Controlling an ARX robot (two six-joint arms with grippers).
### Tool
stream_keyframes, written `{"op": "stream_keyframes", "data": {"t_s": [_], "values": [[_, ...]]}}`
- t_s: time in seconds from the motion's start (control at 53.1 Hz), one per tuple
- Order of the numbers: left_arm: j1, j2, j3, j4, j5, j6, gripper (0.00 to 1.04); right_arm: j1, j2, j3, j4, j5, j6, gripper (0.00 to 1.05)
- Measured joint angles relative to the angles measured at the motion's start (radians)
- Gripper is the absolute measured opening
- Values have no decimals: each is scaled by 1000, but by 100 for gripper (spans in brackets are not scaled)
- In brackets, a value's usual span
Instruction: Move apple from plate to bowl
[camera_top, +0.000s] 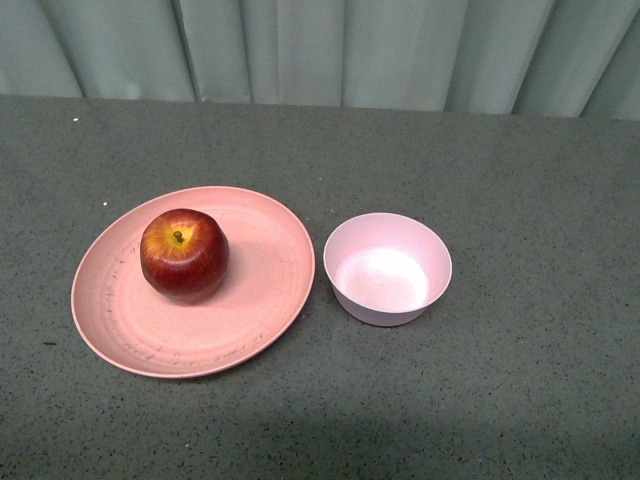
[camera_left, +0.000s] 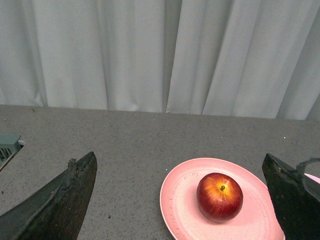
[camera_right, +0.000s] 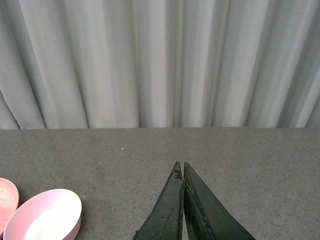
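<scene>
Step in hand: I judge this to be the very start, the reach for the apple (camera_top: 184, 254). Nothing is gripped and neither arm shows in the front view.
Apple: it sits on the plate (camera_top: 262, 318), stem up, off-centre toward 10 o'clock of the plate's middle.
Bowl: the bowl (camera_top: 388, 312) is empty and stands at 3 o'clock of the plate, just beside its rim, with a thin strip of table (camera_top: 520, 400) between them.
Left gripper: the left gripper (camera_left: 180, 159) has its jaws spread wide with nothing between them. Its own camera shows the apple and plate ahead, nearer the one finger than the other.
Right gripper: the right gripper (camera_right: 181, 165) has its fingers pressed together on nothing. The bowl shows at the edge of its wrist view.
Next move: I'd take the left arm, since it is already spread and facing the fruit. I'd centre the jaws over the apple, come down to its widest girth and close firmly, because the glossy round skin may slip.
After that: lift clear of the plate's rim, carry toward 3 o'clock and release well centred, as the apple looks about two thirds as wide as the bowl.
Count: one apple, one plate, one bowl, two grippers.
Backdrop: a pale curtain (camera_top: 350, 50) runs along 12 o'clock.
</scene>
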Motion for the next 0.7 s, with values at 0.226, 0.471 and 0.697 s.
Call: {"op": "stream_keyframes", "data": {"t_s": [0.226,0.471,0.697], "values": [[0,0,0,0,0,0,98,0,-72,0,-72,0,0,1],[0,0,0,0,0,0,98,0,-260,0,-282,-2,0,1],[0,0,0,0,0,0,98,0,-282,0,-289,-2,-1,21]]}}
